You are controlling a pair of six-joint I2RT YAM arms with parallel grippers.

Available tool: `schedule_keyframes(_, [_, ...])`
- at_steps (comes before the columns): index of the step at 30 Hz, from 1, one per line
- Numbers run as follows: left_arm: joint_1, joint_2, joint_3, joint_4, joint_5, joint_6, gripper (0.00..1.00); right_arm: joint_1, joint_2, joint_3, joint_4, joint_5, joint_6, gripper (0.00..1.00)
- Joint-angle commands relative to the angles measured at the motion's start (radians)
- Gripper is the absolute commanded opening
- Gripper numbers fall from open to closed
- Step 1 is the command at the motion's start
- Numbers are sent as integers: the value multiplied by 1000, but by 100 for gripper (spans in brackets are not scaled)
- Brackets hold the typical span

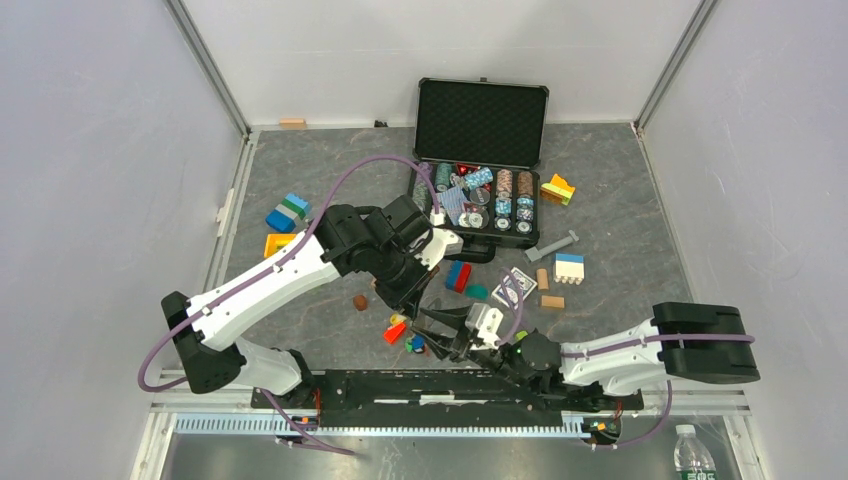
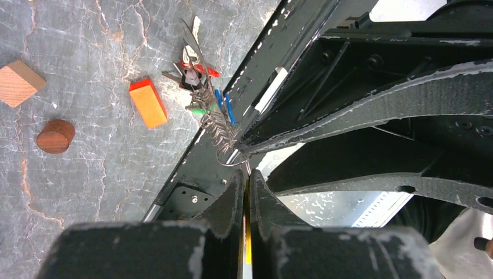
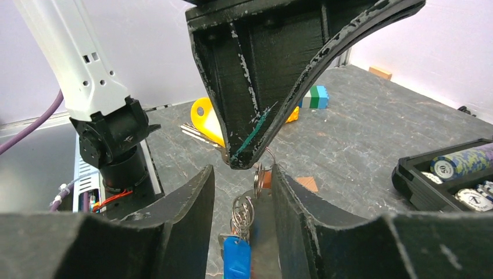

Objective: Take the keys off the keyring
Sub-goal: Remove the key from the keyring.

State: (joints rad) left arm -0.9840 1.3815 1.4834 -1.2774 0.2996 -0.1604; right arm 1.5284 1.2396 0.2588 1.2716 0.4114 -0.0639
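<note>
My left gripper is shut, and a strip of yellow shows between its pads. From the right wrist, a yellow-headed key sticks out beside the left gripper. The thin keyring hangs from its tip. Below the ring dangle smaller rings and the keys, the blue head nearest the camera. My right gripper is open, one finger on each side of the hanging bunch. In the left wrist view the keyring leads down to the keys, with red, blue and green heads. The right fingers fill the right side. Both grippers meet near the table's front.
An orange block, a wooden cylinder and a wooden cube lie near the keys. The open poker-chip case stands at the back, with coloured blocks and cards around it. The black base rail runs just below the grippers.
</note>
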Motion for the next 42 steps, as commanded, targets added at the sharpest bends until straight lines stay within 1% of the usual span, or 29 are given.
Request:
schedule_keyframes(1, [-3, -9, 46, 4, 47, -21, 2, -8, 18, 45, -4, -25, 29, 44])
schedule_keyframes(4, [-3, -10, 45, 4, 49, -18, 2, -9, 24, 56, -34, 5, 22, 40])
schedule_keyframes(8, [-4, -11, 45, 3, 51, -16, 2, -10, 29, 60, -55, 61, 19, 39])
schedule_keyframes(11, [-3, -13, 42, 3, 53, -14, 2, -11, 29, 57, -55, 94, 22, 35])
schedule_keyframes(19, [-4, -14, 38, 3, 56, -14, 2, -10, 34, 58, -52, 97, 29, 28])
schedule_keyframes(21, [-4, -14, 38, 3, 56, -13, 2, -10, 32, 55, -48, 95, 27, 23])
schedule_keyframes(25, [-4, -13, 38, 0, 50, -12, 2, -10, 30, 53, -49, 86, 28, 11])
schedule_keyframes(28, [-3, -13, 39, 1, 50, -11, 2, -10, 20, 49, -62, 85, 32, 7])
schedule_keyframes(30, [-3, -13, 40, 0, 47, -11, 2, -10, 10, 47, -82, 90, 35, 1])
schedule_keyframes(40, [-4, -16, 42, 0, 47, -13, 2, -10, -38, 48, -164, 151, 62, 0])
schedule_keyframes(42, [-4, -16, 40, -1, 49, -14, 2, -10, -49, 43, -166, 173, 97, 0])
